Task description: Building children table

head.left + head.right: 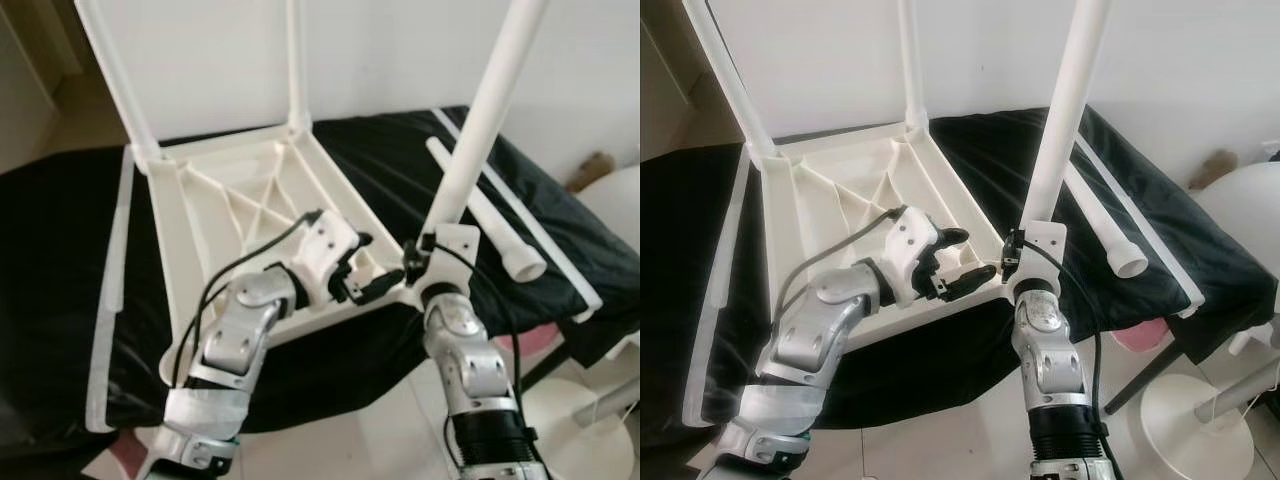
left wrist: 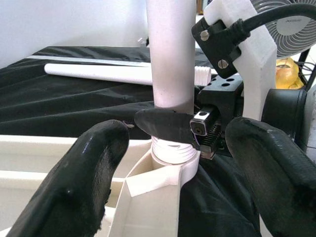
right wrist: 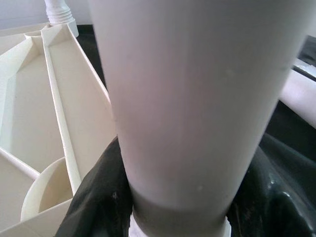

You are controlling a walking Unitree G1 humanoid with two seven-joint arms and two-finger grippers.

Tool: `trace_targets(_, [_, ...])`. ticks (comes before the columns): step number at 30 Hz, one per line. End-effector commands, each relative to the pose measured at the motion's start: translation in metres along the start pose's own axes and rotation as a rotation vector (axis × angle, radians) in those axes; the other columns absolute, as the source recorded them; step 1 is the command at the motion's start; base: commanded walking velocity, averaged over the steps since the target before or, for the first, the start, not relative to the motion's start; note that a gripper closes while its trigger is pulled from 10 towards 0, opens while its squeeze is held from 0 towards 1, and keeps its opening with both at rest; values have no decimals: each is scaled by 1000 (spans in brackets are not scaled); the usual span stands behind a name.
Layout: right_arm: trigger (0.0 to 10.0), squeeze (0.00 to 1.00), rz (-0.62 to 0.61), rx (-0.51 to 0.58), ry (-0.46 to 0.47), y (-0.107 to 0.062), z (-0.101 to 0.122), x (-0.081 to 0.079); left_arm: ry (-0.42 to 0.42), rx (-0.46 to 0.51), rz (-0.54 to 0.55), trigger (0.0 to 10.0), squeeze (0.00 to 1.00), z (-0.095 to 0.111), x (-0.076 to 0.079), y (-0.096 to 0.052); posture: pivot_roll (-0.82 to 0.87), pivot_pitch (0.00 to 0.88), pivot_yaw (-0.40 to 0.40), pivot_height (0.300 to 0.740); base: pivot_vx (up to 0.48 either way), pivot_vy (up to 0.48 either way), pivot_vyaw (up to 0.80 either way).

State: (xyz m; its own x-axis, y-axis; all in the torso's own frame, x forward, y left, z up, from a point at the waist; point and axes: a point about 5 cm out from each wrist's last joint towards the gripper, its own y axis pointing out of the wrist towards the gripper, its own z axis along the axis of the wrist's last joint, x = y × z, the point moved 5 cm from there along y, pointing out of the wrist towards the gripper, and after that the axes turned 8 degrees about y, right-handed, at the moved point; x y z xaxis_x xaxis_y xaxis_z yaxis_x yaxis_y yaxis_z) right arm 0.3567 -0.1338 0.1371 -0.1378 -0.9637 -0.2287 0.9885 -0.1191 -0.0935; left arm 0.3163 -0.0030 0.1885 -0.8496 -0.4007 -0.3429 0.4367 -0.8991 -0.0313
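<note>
One leg (image 1: 480,130) stands near-upright mid-frame, my right gripper (image 1: 1015,262) clamped at its base over the tabletop's (image 1: 215,190) corner socket; left gripper (image 1: 352,272) gapes empty beside.

Bright, even daylight; soft shadows; wrist close-ups perhaps slightly blurred.

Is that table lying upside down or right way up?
Upside down: the tabletop rests on the black cloth, ribbed underside showing, and its legs point upward.
</note>
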Motion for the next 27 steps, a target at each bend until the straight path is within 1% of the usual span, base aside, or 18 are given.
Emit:
trace_targets(1, [10000, 0, -28, -138, 23, -5, -33, 5, -6, -18, 79, 10000, 0, -2, -7, -1, 10, 0, 7, 740, 0, 0, 0])
trace_targets(11, [10000, 0, -42, -138, 25, -8, -31, 3, -6, -21, 81, 10000, 0, -3, -7, -2, 15, 0, 4, 740, 0, 0, 0])
trace_targets(15, [10000, 0, -26, -133, 23, -9, -30, -1, -3, -23, 78, 10000, 0, -3, -6, -2, 13, 0, 5, 740, 0, 0, 0])
trace_targets(21, [10000, 0, -22, -129, 21, -9, -29, -2, 0, -24, 74, 10000, 0, -3, -6, -2, 10, 0, 4, 740, 0, 0, 0])
trace_targets(22, [10000, 200, -23, -122, 16, -9, -27, -1, 0, -23, 73, 10000, 0, -3, -6, -1, 8, 0, 2, 740, 0, 0, 0])
trace_targets(23, [10000, 753, -24, -114, 12, -9, -25, 0, 0, -21, 73, 10000, 0, -3, -5, -1, 8, 0, 1, 740, 0, 0, 0])
trace_targets(24, [10000, 753, -24, -114, 12, -9, -25, 0, 0, -21, 73, 10000, 0, -3, -5, -1, 8, 0, 1, 740, 0, 0, 0])
trace_targets(25, [10000, 1000, -24, -107, 8, -8, -23, 1, 1, -21, 73, 10000, 0, -3, -5, 0, 8, 0, 0, 740, 0, 0, 0])
trace_targets(27, [10000, 1000, -23, -102, 4, -8, -22, 1, 1, -20, 73, 10000, 0, -3, -6, 0, 7, 0, -2, 740, 0, 0, 0])
